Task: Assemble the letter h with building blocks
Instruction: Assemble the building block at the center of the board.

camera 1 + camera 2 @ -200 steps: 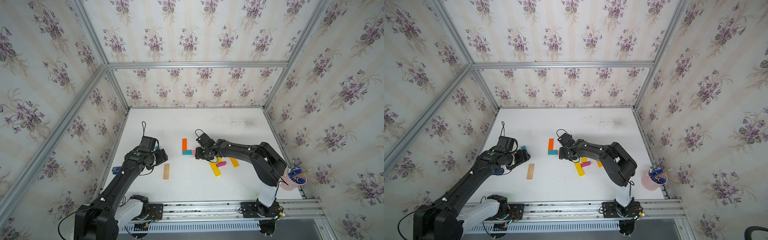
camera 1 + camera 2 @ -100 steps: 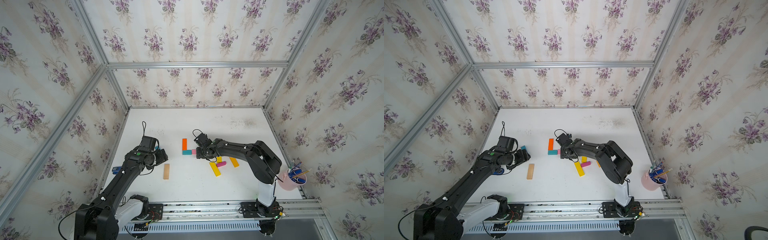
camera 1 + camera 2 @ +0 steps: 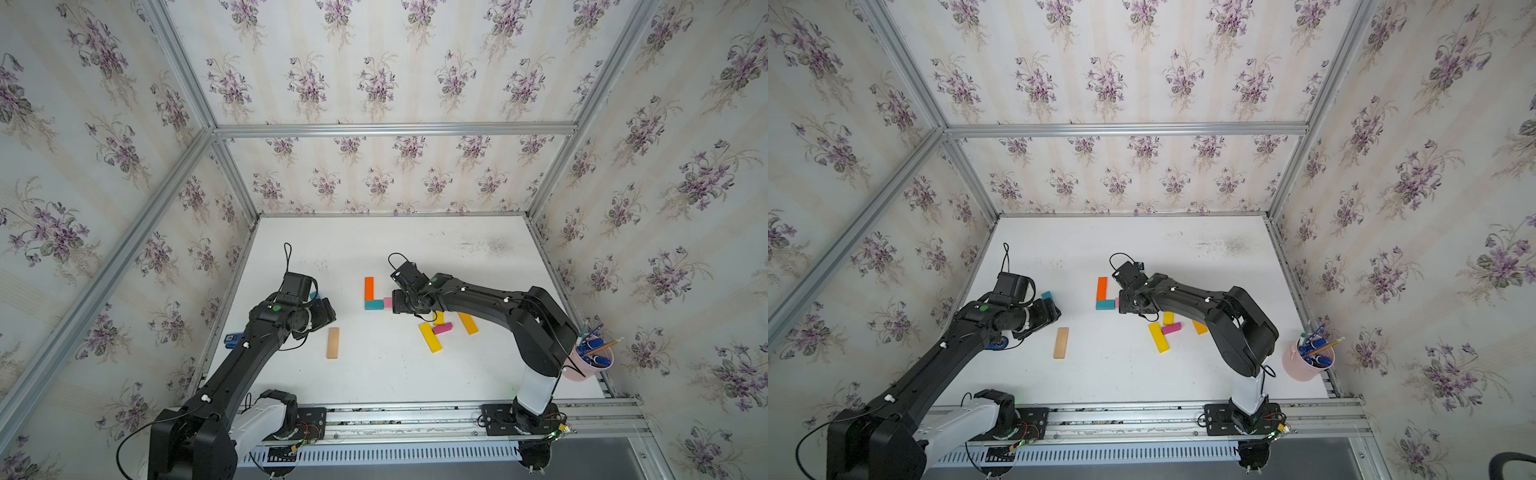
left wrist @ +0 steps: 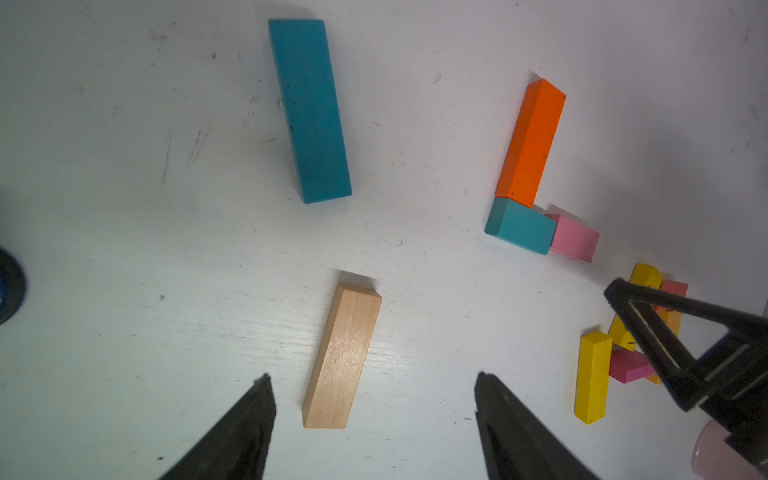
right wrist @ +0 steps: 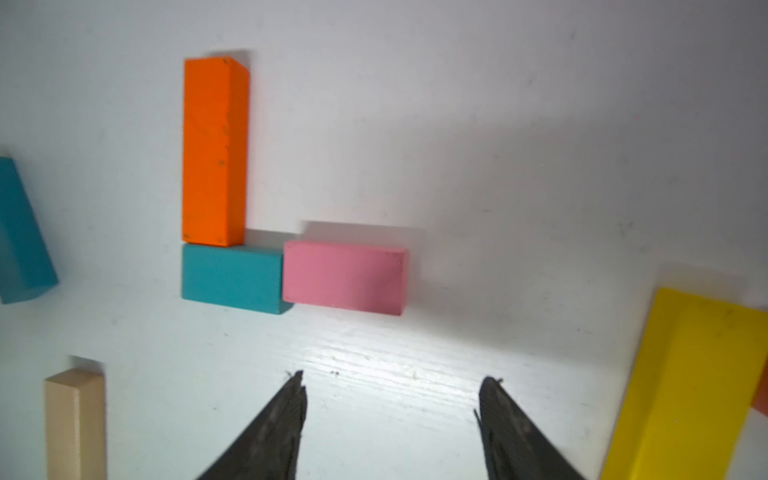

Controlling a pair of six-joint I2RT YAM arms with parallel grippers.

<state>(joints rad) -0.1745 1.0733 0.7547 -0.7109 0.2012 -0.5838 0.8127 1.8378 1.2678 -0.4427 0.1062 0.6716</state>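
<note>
Right gripper (image 5: 393,377) gaped empty, seemingly just off the short pink wooden block (image 5: 344,277) (3 o'clock from the short teal wooden block (image 3: 373,305)); left gripper (image 4: 374,375) gaped above the long plain-wood bar (image 4: 343,353)

Orange bar (image 5: 214,149), short teal block (image 5: 232,276) and pink block (image 5: 345,276) lie flat, touching, forming an L.

Purple floral wallpaper walls (image 3: 374,62), aluminium frame bars (image 3: 395,129), scuffed white tabletop (image 3: 395,374), metal front rail (image 3: 395,415)

plain block (image 4: 343,355) bare grained wood; orange block (image 4: 532,141) matt paint; table (image 4: 124,249) scuffed
</note>
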